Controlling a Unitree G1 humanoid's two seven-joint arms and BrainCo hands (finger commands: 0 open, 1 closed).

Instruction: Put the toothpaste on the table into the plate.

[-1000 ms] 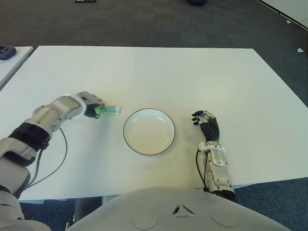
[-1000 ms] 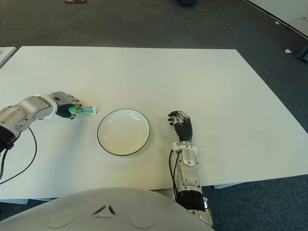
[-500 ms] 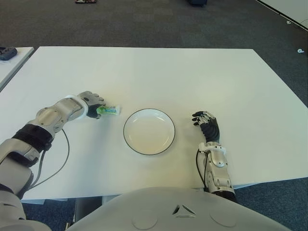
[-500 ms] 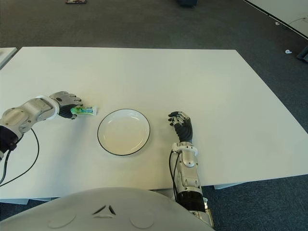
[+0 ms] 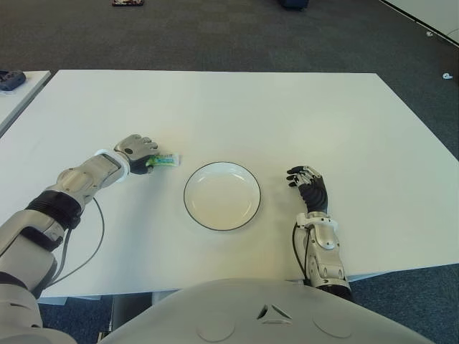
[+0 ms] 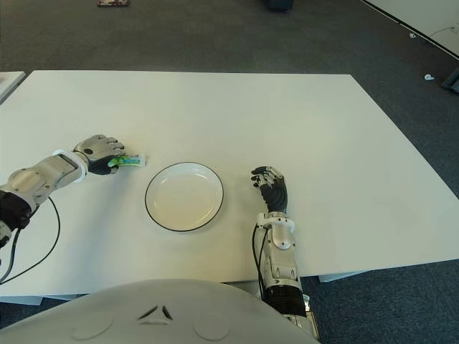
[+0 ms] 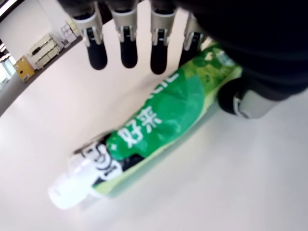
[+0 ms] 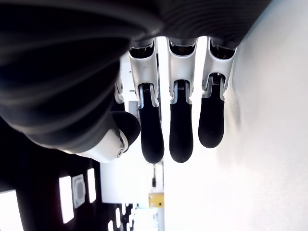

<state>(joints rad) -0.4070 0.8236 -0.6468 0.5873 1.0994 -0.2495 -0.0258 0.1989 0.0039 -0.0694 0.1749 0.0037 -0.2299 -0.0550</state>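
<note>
Across the foreground spreads a broad white table (image 5: 287, 115), with dark grey carpet (image 5: 215, 32) beyond its far edge and the corner of a second white table (image 5: 21, 86) off to the robot's left, carrying a small dark object (image 5: 11, 77) too small to identify. Near the middle of the main table sits a round white plate (image 5: 222, 196) with a thin dark rim, holding nothing. To the left of the plate, and clear of its rim, lies the toothpaste (image 5: 162, 160), a small green tube flat on the table with its white cap end pointing toward the plate. The left hand (image 5: 138, 152) is at the tube's tail end, knuckles up, covering that end from above. From the left wrist view, 4 fingers (image 7: 129, 45) reach down along the far side of the green tube (image 7: 159, 120), the nearest one's dark tip hidden behind it, while the thumb (image 7: 240, 98) sits beside the crimped tail; the hand is spread around the tube and has not closed on it, and the tube lies on the surface. The right hand (image 5: 310, 188) shows to the right of the plate, well apart from it, fingers (image 8: 178, 120) relaxed and holding nothing.
</note>
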